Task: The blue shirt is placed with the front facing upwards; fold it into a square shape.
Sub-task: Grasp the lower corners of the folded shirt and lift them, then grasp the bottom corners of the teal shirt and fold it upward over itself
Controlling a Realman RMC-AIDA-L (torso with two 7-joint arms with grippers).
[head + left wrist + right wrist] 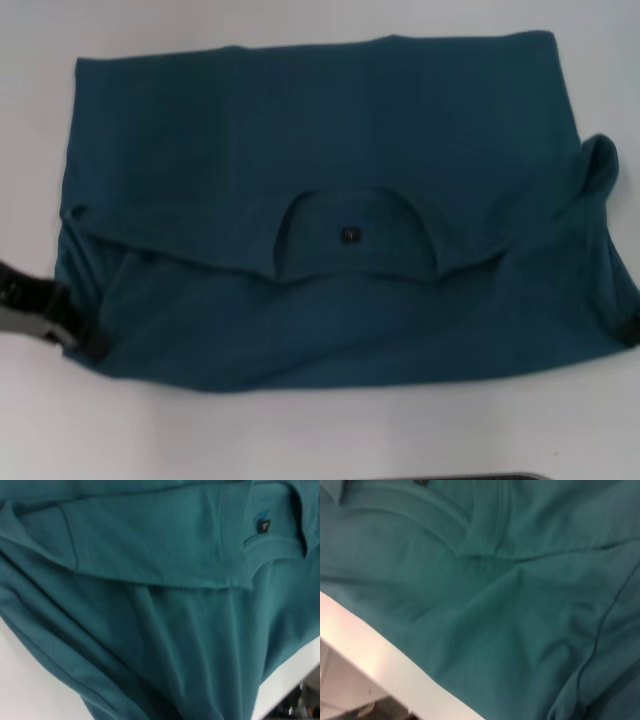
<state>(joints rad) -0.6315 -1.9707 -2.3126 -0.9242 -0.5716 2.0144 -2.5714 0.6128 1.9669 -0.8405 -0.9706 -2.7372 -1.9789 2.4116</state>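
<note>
The blue shirt (330,150) lies spread on the white table, folded across so that its collar and small dark neck label (349,235) sit in the middle. The pink letters are hidden. My left gripper (70,330) is at the shirt's near left corner, shut on the bunched cloth edge. Only a dark tip of my right gripper (631,330) shows at the shirt's near right edge. The left wrist view is filled with shirt folds (165,630) and the label (263,526). The right wrist view shows creased cloth (510,605).
The white table (300,430) shows bare in front of the shirt and at both sides. Its edge runs across the right wrist view (370,655). A raised sleeve (603,160) stands at the shirt's right side. A dark strip (450,477) lies at the near edge.
</note>
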